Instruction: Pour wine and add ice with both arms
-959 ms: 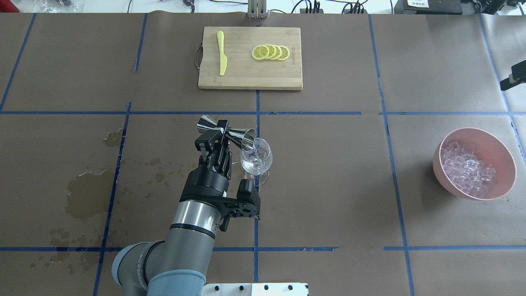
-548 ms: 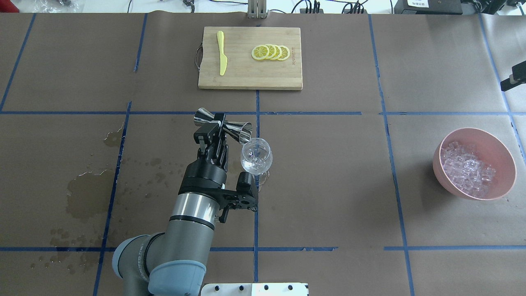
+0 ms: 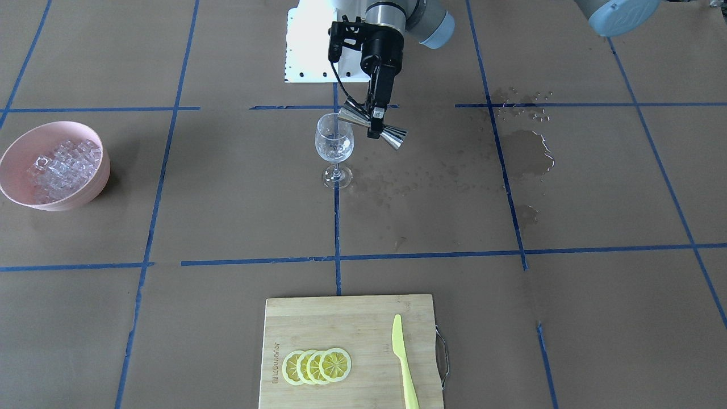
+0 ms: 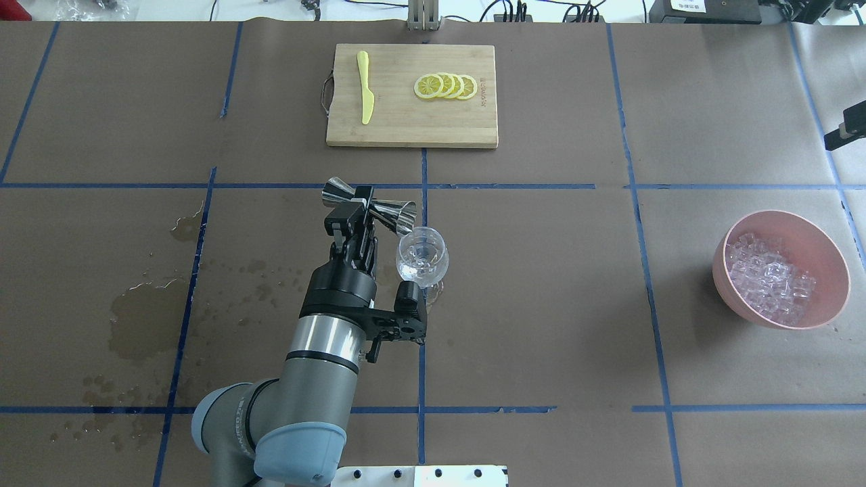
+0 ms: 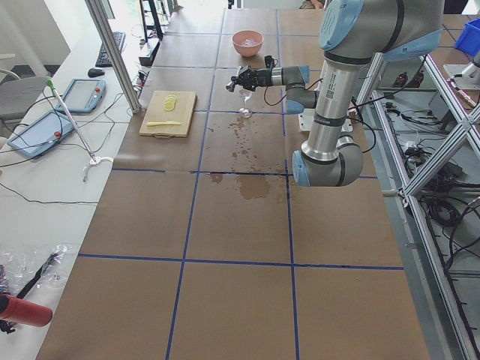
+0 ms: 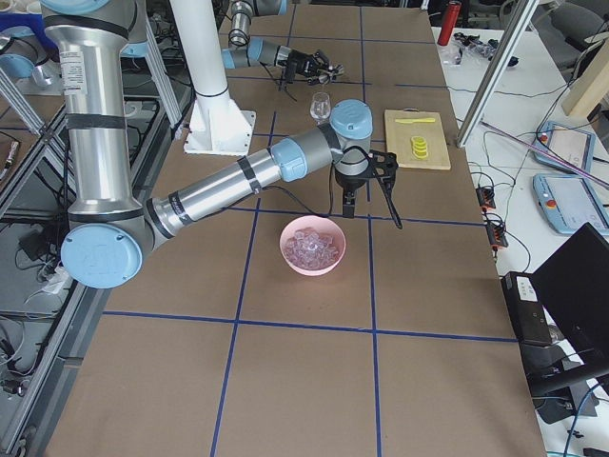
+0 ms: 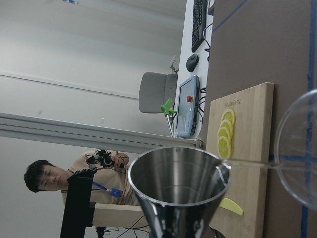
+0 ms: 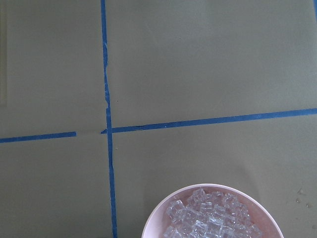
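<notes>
1. Clamping the jigger (image 4: 394, 214) at its waist, the left gripper (image 4: 366, 205) jaws hold it sideways at the wine glass (image 4: 422, 254) rim, centre of the table (image 4: 541, 304);
2. the wine (image 4: 410, 272) lies low in that glass;
3. the ice (image 4: 768, 277) fills the bowl (image 4: 831, 251) near the right edge;
4. the right gripper (image 6: 367, 190) hangs near it; its jaws I cannot tell.

One wine glass (image 4: 421, 256) stands on the worktop (image 4: 541, 304), and one steel jigger (image 4: 369, 205) is at its rim. Beyond the glass lies one cutting board (image 4: 406, 122) bearing four lemon slices (image 4: 445, 86) and one yellow knife (image 4: 366, 88). Well to the glass's right sits one pink bowl (image 4: 717, 274). Its ice cubes (image 4: 771, 277) are too many to count. The left arm (image 4: 318, 365) at the glass and the right arm (image 6: 238, 176) far to its right make two.
</notes>
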Motion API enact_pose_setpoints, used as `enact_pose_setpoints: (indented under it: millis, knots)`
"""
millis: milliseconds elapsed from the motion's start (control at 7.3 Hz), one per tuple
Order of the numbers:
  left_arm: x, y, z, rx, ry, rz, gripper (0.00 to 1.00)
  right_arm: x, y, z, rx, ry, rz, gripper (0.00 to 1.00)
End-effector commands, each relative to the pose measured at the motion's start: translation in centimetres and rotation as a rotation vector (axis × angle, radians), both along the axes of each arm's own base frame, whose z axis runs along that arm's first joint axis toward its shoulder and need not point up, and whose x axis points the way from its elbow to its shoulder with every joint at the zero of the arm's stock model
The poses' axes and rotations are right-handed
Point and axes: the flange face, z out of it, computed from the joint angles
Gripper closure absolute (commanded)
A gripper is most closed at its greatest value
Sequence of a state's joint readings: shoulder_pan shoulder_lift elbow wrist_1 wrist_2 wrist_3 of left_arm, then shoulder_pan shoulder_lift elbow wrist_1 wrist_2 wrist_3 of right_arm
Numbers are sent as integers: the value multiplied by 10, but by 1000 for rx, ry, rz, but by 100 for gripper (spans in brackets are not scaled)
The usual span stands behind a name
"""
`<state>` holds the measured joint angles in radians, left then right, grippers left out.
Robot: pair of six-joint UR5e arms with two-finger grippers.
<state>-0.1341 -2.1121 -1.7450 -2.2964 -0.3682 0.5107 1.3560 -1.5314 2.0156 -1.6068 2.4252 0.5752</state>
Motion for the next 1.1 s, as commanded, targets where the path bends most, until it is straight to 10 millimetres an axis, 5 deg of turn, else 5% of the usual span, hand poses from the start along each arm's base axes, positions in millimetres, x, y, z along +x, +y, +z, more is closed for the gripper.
enact_pose_setpoints:
  millis: [0,959]
  knots:
    - [8,-1,5,-2,-23,-1,100,0,1,0,1,-2,-1,0]
    - [-4,1,-2,16,67,-2,100,0,3,-2,4,-2,-1,0]
